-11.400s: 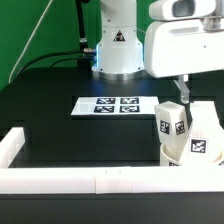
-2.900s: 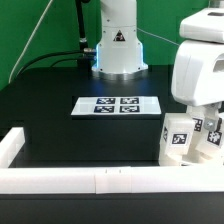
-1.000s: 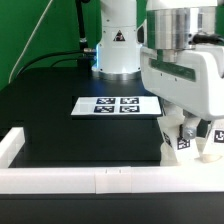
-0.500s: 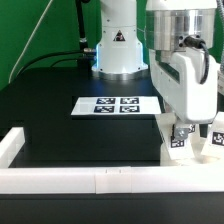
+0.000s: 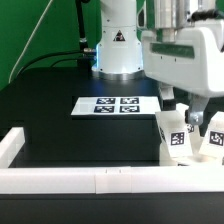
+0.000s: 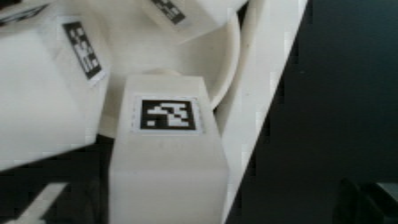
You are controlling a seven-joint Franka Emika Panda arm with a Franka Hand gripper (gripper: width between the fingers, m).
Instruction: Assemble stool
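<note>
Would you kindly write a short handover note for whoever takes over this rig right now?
Gripper: just above the stool parts at the exterior view's right; its jaws are open.
Parts: tagged legs stand clustered by the white rail; the wrist view shows one leg close up. The seat is partly visible beneath the legs.
Marker board: flat mid-table.
Done: three legs stand in the seat.
Left: at most finishing screwing in the last leg.
</note>
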